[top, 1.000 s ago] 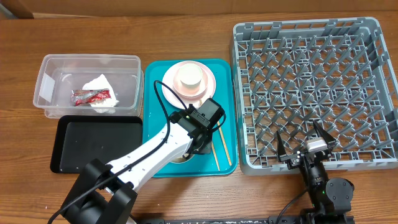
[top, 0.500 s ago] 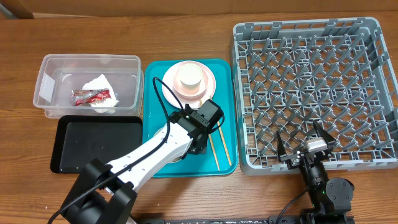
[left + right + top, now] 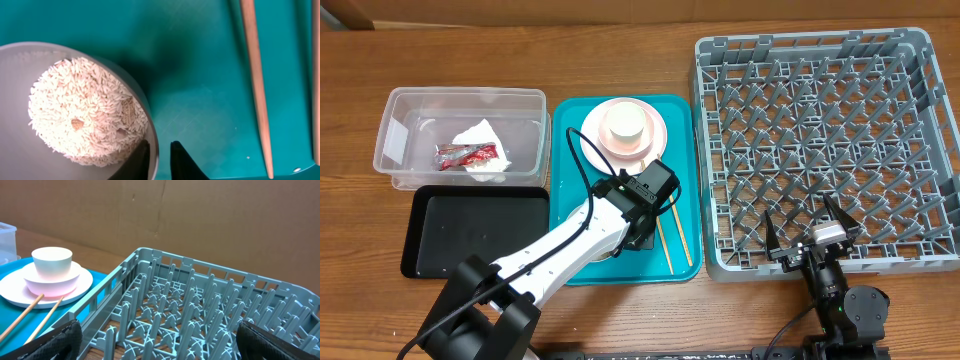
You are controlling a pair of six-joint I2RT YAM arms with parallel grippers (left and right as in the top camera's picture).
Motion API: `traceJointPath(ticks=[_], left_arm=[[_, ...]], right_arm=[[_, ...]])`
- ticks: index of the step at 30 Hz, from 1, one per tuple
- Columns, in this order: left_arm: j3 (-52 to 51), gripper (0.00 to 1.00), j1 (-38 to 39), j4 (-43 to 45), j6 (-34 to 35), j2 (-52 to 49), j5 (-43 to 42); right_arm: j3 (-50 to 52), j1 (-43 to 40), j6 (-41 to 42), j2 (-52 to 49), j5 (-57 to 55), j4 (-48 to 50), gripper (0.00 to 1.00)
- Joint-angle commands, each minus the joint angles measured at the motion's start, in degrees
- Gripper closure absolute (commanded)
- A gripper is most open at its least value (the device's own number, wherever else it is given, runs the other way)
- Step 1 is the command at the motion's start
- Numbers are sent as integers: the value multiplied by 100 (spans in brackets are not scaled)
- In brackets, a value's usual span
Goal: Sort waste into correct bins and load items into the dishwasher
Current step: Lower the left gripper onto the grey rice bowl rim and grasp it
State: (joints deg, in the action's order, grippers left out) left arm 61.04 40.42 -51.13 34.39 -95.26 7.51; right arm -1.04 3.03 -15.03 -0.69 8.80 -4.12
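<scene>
- Left wrist view: a white bowl (image 3: 17,65) sits on the teal tray (image 3: 200,75), half filled with loose rice (image 3: 85,115). Two chopsticks (image 3: 255,80) lie on the tray, apart from the bowl.
- The left end effector (image 3: 159,152) straddles the bowl's rim, one finger inside the wall and one outside. The fingers are only narrowly parted, and a sliver of tray shows between the outer finger and the wall, so it does not look clenched yet.
- The bowl looks rigid, thin-walled and smooth, so the rim is the only real handhold. A deep pinch there should resist slipping better than a shallow one.
- Held at one edge, the rice's weight would probably lever the bowl downward. The grains are loose and would spill at any tilt, so it should travel level.
- The rice likely belongs in the black tray (image 3: 470,230) or the clear tub (image 3: 395,140), and the bowl afterwards in the grey rack (image 3: 705,150).
- The right end effector (image 3: 807,232) hangs fully released at the rack's near edge, holding nothing.
</scene>
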Motion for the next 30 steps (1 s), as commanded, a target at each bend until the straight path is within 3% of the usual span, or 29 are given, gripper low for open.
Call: traceJointPath(ticks=[1,30], left_arm=[[-57,85,11,26,-7,-35,-46],[-258,82,11,221,59,-35,57]], right_arm=[[59,-15,22,52,28,17,0],[59,-15,22,52,28,17,0]])
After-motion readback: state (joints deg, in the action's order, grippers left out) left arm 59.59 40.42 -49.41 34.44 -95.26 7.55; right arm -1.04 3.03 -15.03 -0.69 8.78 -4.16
